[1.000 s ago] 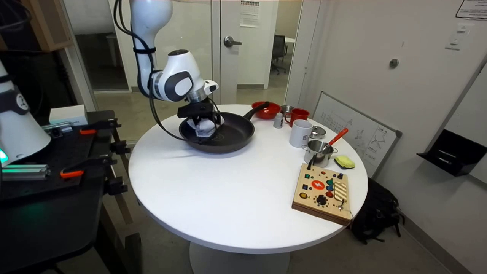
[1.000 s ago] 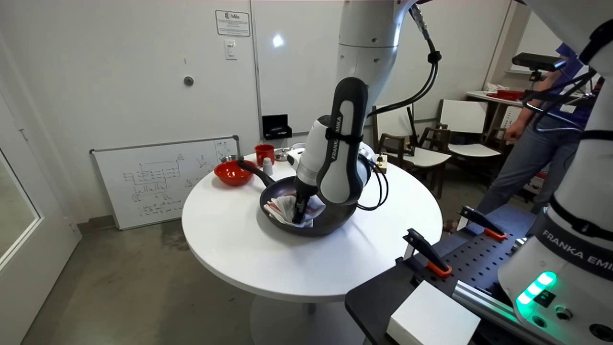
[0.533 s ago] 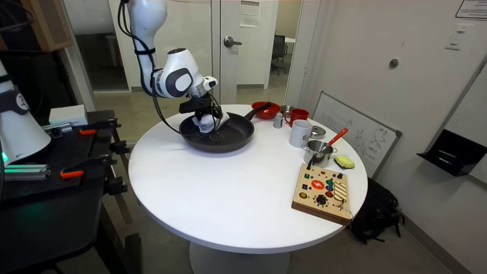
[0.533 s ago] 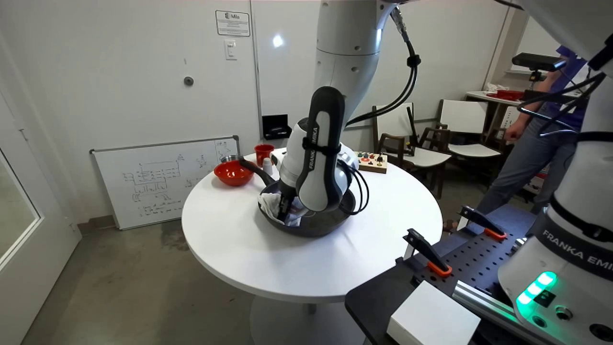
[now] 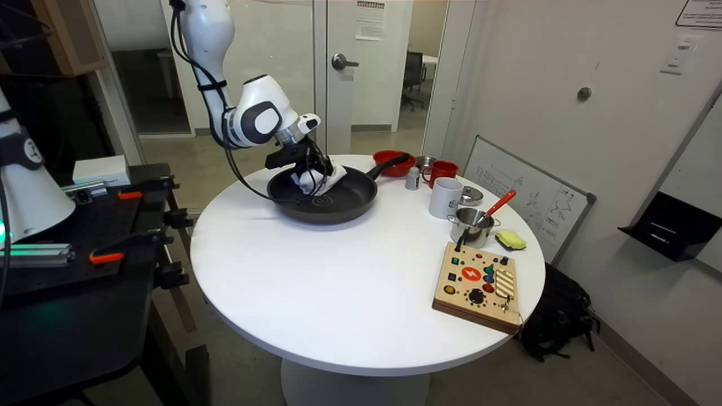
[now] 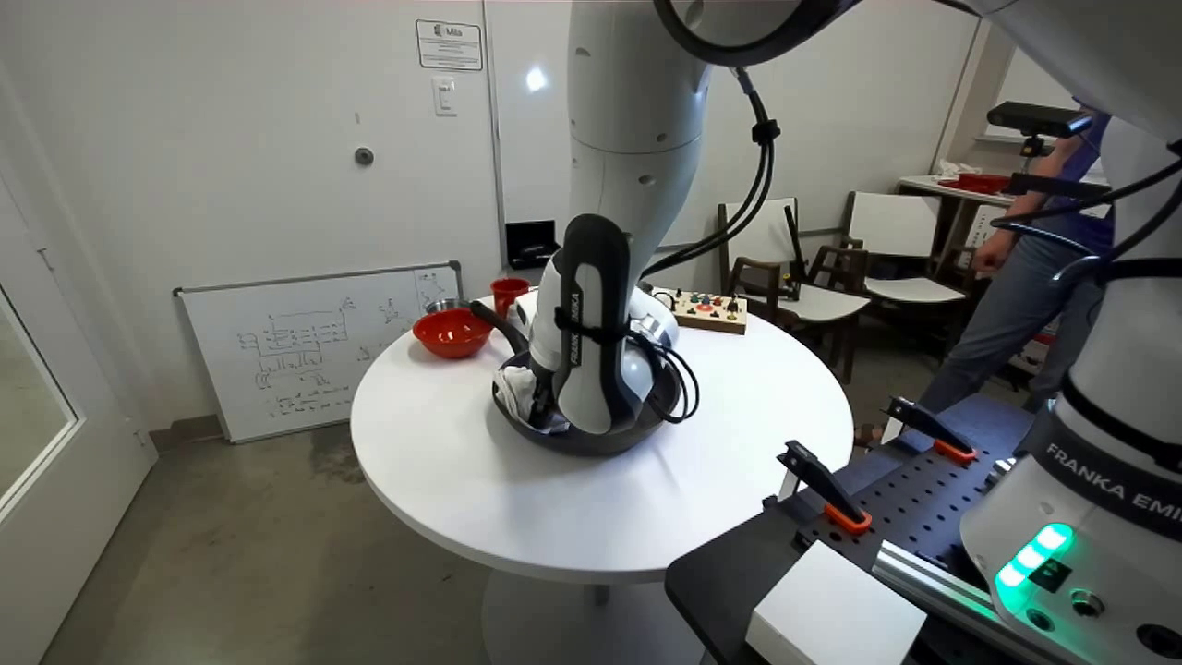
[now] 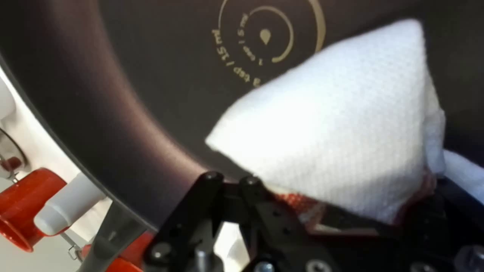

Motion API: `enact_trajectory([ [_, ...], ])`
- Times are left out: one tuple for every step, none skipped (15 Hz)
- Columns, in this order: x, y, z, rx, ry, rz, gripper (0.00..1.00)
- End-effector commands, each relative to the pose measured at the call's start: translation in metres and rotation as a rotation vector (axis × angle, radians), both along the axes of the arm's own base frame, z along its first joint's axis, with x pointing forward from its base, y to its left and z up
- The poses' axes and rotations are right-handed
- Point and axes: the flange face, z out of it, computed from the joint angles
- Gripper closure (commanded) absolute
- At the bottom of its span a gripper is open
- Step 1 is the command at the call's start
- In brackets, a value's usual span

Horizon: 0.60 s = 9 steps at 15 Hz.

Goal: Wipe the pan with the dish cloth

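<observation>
In an exterior view, the pan (image 5: 352, 194) points its long handle (image 5: 391, 164) far right; the gripper (image 5: 318, 171) seemingly clutches the cloth (image 5: 337, 173).

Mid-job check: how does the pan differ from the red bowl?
The pan is black, the red bowl red.
The pan is wider than the red bowl.
The pan has a long handle; the red bowl shows none.
Both are round and stand on the white table.

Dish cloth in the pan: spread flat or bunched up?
Bunched up. The wrist view shows the dish cloth folded over itself, with the pan bare beside it; both exterior views show a crumpled clump.
</observation>
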Motion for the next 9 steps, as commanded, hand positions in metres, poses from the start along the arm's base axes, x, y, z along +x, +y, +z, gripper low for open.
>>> enact_trajectory([
  [-0.017, -0.009, -0.015, -0.037, -0.003, -0.066, 1.0],
  [-0.019, -0.008, -0.016, -0.035, -0.008, -0.077, 1.0],
  [-0.019, -0.006, -0.017, -0.025, -0.01, -0.089, 1.0],
  [-0.02, -0.004, -0.016, -0.02, -0.013, -0.098, 1.0],
  [-0.019, -0.004, -0.016, -0.019, -0.024, -0.111, 1.0],
  [-0.02, -0.004, -0.016, -0.019, -0.028, -0.123, 1.0],
  [-0.022, -0.007, -0.017, -0.022, -0.029, -0.135, 1.0],
  [-0.024, -0.008, -0.017, -0.03, -0.019, -0.142, 1.0],
  [-0.029, -0.008, -0.019, -0.044, 0.025, -0.153, 1.0],
])
